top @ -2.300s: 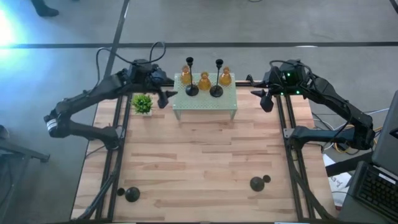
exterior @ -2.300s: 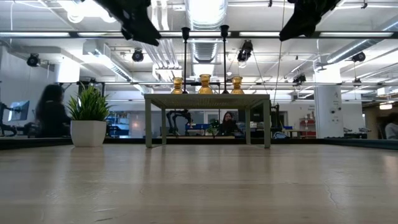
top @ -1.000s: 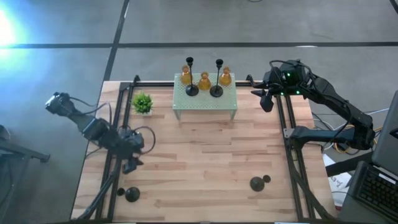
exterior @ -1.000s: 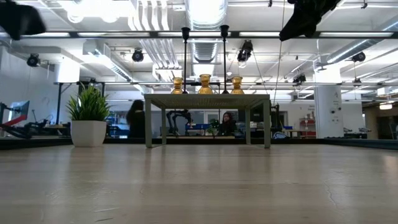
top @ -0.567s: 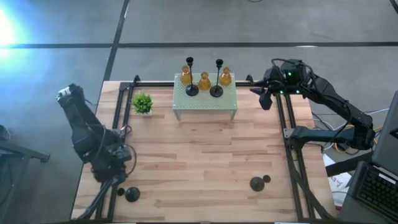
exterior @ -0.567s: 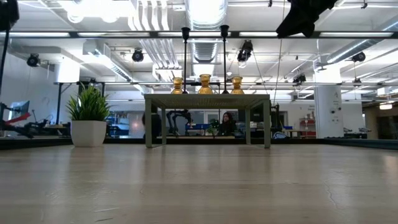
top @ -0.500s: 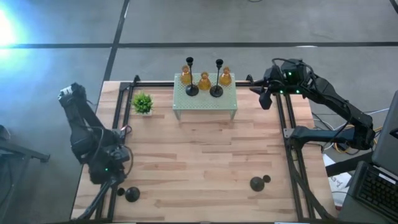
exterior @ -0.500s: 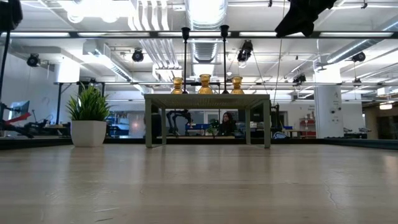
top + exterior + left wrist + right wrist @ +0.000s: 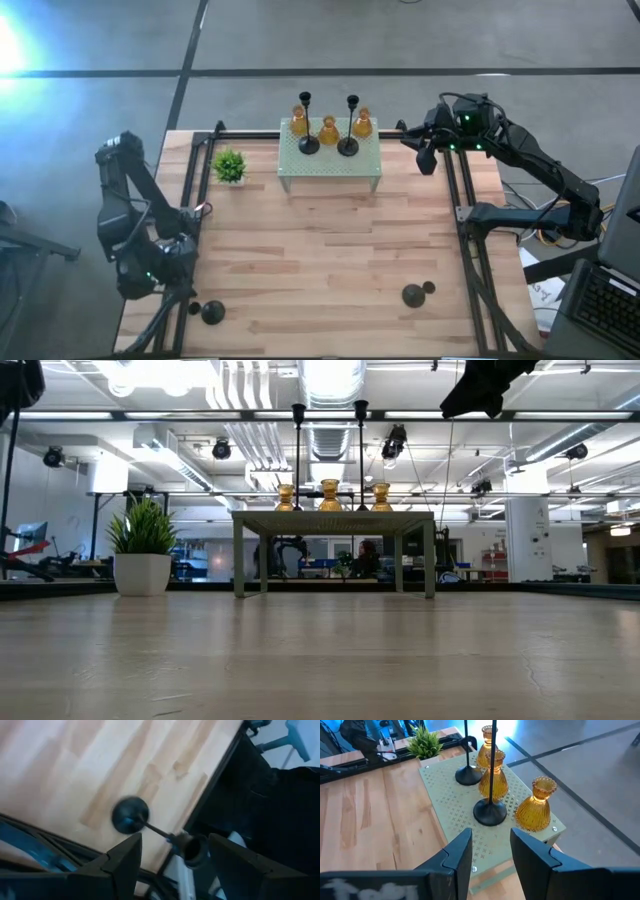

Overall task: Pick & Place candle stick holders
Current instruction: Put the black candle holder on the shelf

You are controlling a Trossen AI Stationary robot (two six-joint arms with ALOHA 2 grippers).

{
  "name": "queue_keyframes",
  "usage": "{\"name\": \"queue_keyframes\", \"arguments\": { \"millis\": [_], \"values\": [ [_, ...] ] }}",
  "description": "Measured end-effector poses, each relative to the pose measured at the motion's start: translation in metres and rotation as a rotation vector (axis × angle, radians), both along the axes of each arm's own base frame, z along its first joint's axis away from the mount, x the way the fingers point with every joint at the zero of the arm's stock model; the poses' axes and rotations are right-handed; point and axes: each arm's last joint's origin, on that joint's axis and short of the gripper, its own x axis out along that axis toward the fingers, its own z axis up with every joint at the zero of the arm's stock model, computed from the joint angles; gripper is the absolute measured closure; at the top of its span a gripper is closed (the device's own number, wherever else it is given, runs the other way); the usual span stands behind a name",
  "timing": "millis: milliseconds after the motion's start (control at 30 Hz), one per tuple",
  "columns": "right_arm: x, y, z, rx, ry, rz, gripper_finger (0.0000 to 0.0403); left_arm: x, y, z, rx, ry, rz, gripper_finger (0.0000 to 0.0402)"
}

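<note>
The left gripper [image 9: 172,862] is hovering with its fingers apart and empty, just above a standing black holder [image 9: 150,827] near the table's front left corner. The holder's cup is up near the fingers, base flat on the table. The right gripper [image 9: 490,857], fingers narrowly apart and empty, is facing the holders on the green stand [image 9: 450,807].

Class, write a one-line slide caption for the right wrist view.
Open right gripper faces three amber holders and two black holders on the perforated stand.

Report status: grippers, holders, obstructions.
Left gripper open over standing black holder, near-left corner. Right gripper open beside stand. Nothing held; nothing in the way.
</note>
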Motion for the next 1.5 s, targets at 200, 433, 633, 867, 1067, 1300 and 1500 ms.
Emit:
{"name": "queue_keyframes", "arguments": {
  "millis": [200, 433, 633, 867, 1067, 1300, 1500],
  "values": [
    [0.000, 0.000, 0.000, -0.014, 0.009, 0.010, 0.0278, 0.005, -0.013, -0.002, -0.035, 0.017, 0.010, 0.0170],
    [0.000, 0.000, 0.000, -0.015, 0.010, 0.010, 0.0289, 0.009, -0.026, -0.011, -0.013, 0.077, 0.009, 0.0170],
    [0.000, 0.000, 0.000, -0.016, 0.011, 0.011, 0.0291, 0.012, -0.033, -0.014, -0.019, 0.091, 0.022, 0.0170],
    [0.000, 0.000, 0.000, -0.021, 0.014, 0.015, 0.0285, 0.012, -0.037, -0.020, -0.011, 0.138, 0.041, 0.0170],
    [0.000, 0.000, 0.000, -0.022, 0.015, 0.016, 0.0295, 0.012, -0.035, -0.025, -0.005, 0.177, 0.087, 0.0170],
    [0.000, 0.000, 0.000, -0.034, 0.020, 0.023, 0.0307, 0.009, -0.029, -0.028, 0.043, 0.220, 0.096, 0.0198],
    [0.000, 0.000, 0.000, -0.037, 0.021, 0.024, 0.0315, 0.010, -0.024, -0.029, 0.091, 0.211, 0.068, 0.0306]
  ]
}}
